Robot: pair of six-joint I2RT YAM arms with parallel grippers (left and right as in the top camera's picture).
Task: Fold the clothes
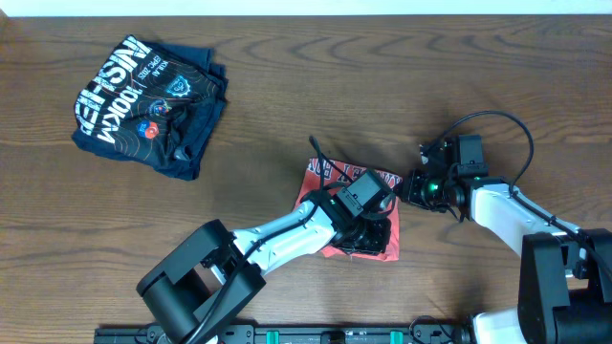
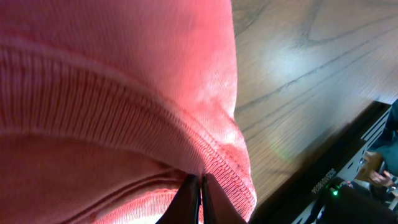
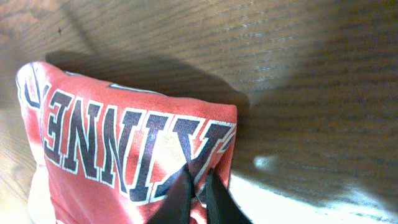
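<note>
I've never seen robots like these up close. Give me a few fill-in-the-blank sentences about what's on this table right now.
1. ___ robot arms reach the orange-red T-shirt.
2. The left gripper and the right gripper are both ___ on its fabric.
3. The dark navy shirt lies apart, touched by ___ gripper.
4. Everything rests on a ___ table.

Missing words: Two; shut; neither; wooden.

Overhead top-down, wrists close, seemingly sharing shirt (image 3: 124,124)
</note>
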